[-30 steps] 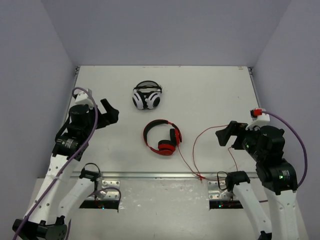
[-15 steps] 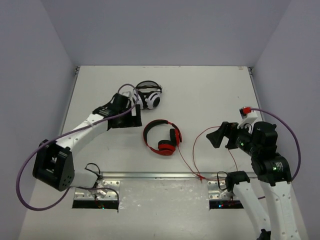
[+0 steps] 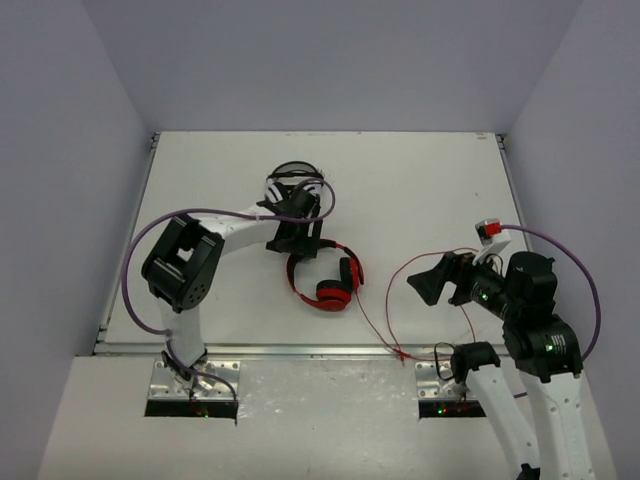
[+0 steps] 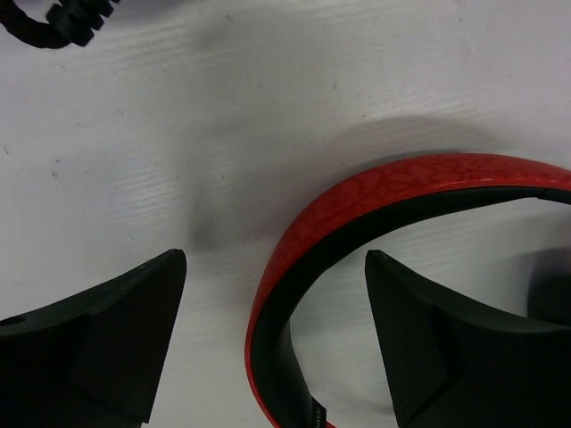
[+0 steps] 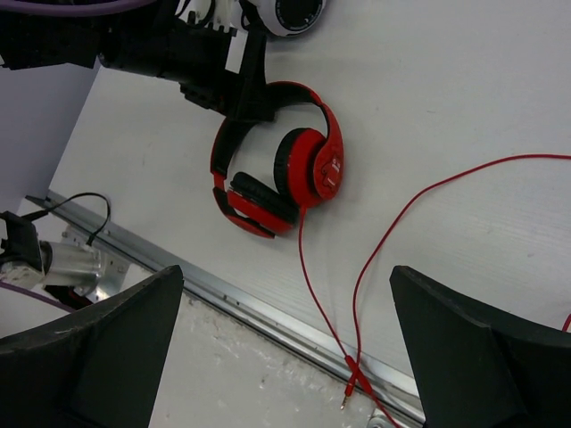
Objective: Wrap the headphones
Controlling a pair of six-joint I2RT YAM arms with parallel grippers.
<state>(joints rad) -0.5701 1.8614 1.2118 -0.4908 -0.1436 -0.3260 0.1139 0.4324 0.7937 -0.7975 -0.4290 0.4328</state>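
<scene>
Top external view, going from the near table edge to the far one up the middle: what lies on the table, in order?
Loose end of the red cable → red headphones → white-and-black headphones.

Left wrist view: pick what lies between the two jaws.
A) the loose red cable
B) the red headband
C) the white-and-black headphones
B: the headband of the red headphones curves down between the open jaws, with a gap to each jaw.
</scene>
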